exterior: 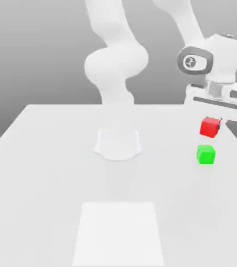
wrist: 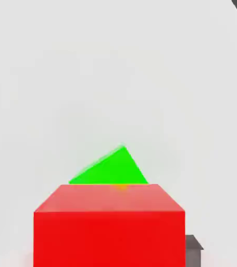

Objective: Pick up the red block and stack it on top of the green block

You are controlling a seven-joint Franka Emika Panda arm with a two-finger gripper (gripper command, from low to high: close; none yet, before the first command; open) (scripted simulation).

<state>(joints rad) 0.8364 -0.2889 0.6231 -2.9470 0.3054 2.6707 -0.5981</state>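
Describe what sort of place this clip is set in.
Likely a simulated tabletop test scene, not a real room: a plain white table against a blank grey backdrop, one white arm holding a red block above a green block.

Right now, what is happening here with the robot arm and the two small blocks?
The arm's gripper is shut on the red block and holds it in the air, above the green block, which sits on the white table at the exterior view's right. The two blocks are apart, so the stacking is not yet done.
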